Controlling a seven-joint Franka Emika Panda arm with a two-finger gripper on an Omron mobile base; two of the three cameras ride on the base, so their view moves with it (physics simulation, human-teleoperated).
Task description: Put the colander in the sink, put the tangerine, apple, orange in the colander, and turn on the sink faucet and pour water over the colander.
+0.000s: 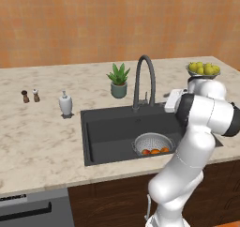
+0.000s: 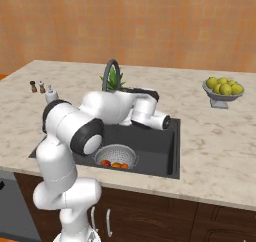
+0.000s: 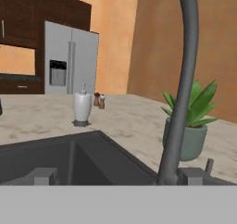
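Observation:
The silver colander [image 1: 152,143] [image 2: 116,155] sits at the front right of the dark sink [image 1: 112,132] [image 2: 155,146]. In it lie the red apple [image 1: 146,152] [image 2: 105,162] and two orange-coloured fruits [image 1: 160,150] [image 2: 120,165], the tangerine and the orange; I cannot tell which is which. The dark gooseneck faucet [image 1: 143,78] [image 2: 111,68] [image 3: 183,93] stands behind the basin, and no water shows. My gripper [image 1: 161,102] [image 3: 118,177] is open, just right of the faucet's base and pointing left along the counter. The faucet stem rises close to one fingertip [image 3: 192,174], with the small lever [image 3: 209,165] just beyond it.
A potted plant [image 1: 118,83] [image 3: 190,126] stands beside the faucet. A white soap dispenser [image 1: 65,104] [image 3: 82,107] and two small shakers [image 1: 30,96] are on the counter left of the sink. A grey bowl of lemons [image 1: 203,70] [image 2: 223,90] sits at the far right.

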